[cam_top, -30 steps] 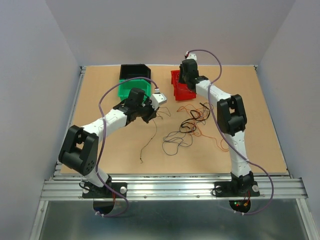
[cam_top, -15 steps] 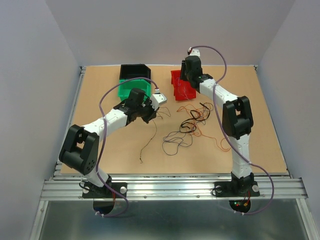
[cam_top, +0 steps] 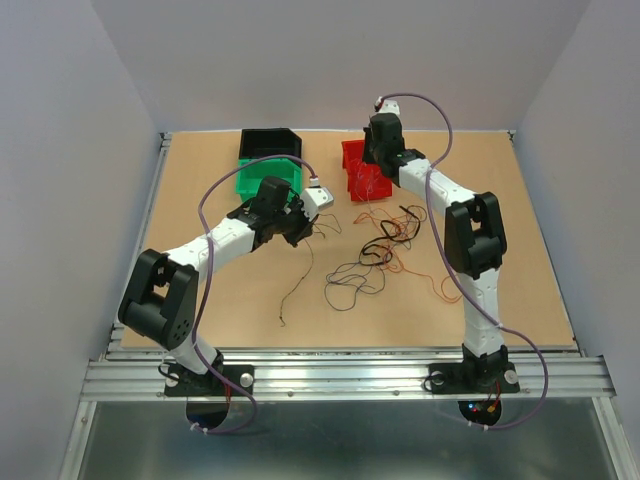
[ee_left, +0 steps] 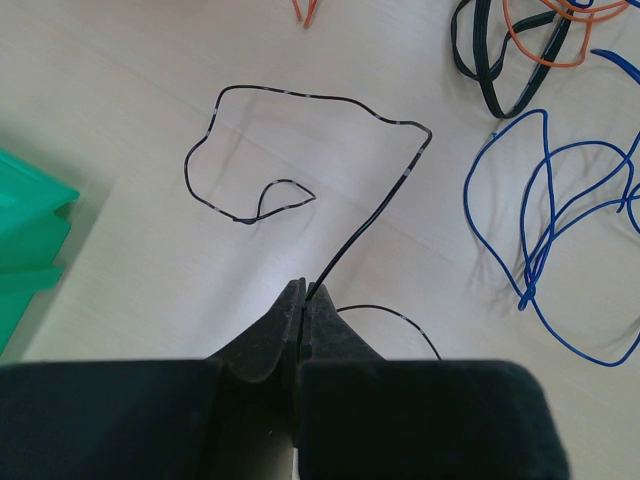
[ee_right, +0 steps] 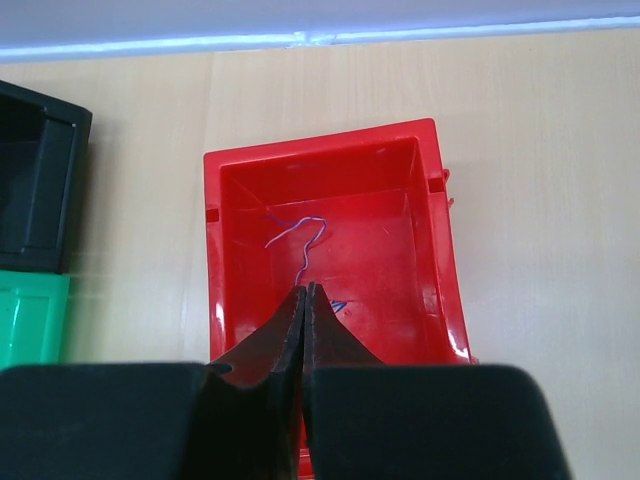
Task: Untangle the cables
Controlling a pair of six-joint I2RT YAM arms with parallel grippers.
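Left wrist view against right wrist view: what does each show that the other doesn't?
Left wrist only: left gripper shut on a thin black cable, blue cable loops, an orange-black tangle. Right wrist only: shut right gripper above a red bin containing a thin pale wire, plus a black bin. Both: the green bin and the tabletop.

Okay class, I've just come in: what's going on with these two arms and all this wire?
The left gripper is shut on a thin black cable trailing over the table. The right gripper hangs shut above the red bin, where a pale blue wire lies. An orange, black and blue tangle lies unsorted mid-table.
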